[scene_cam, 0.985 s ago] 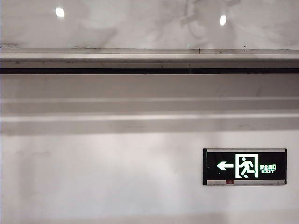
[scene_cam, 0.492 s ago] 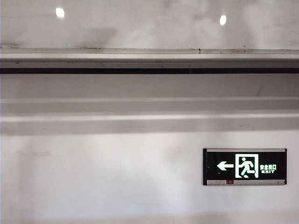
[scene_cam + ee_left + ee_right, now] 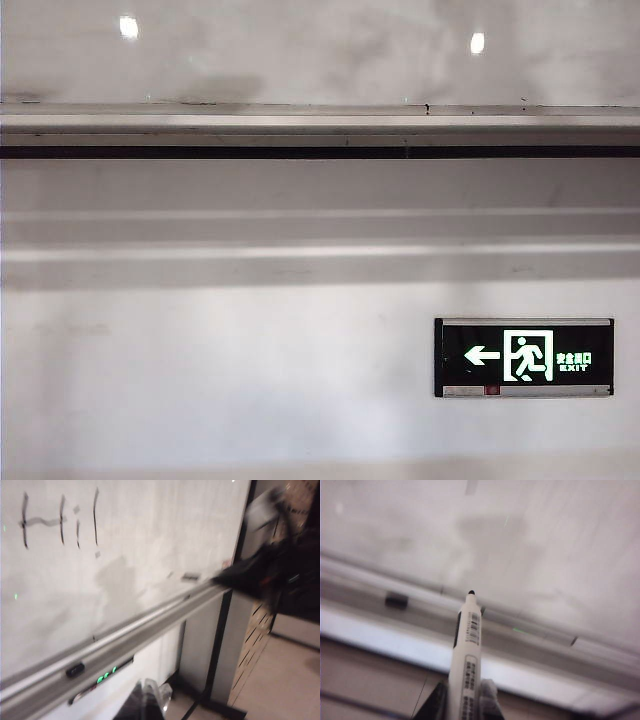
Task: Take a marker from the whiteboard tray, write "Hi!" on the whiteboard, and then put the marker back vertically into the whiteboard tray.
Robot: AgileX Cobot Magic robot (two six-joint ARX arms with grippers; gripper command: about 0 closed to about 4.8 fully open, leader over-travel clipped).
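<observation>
The marker (image 3: 468, 650), white barrelled with a bare black tip, stands between the fingers of my right gripper (image 3: 462, 702), which is shut on its lower barrel. Its tip points at the whiteboard tray (image 3: 530, 645), a little short of it. The whiteboard (image 3: 150, 540) carries "Hi!" in black at one upper corner. In the left wrist view the tray (image 3: 150, 625) runs slantwise and my right arm (image 3: 260, 572) is a dark blur by its far end. My left gripper (image 3: 150, 697) is in front of the whiteboard, fingers together, holding nothing. No gripper shows in the exterior view.
A small black piece (image 3: 396, 600) lies on the tray, also seen from the left wrist (image 3: 75, 669). A lit exit sign (image 3: 523, 357) hangs on the wall under the tray (image 3: 300, 125). A dark vertical frame (image 3: 225, 630) ends the board.
In the exterior view the dim reflections on the glossy whiteboard have shifted and thinned at the upper right. The tray, wall and sign look the same.
</observation>
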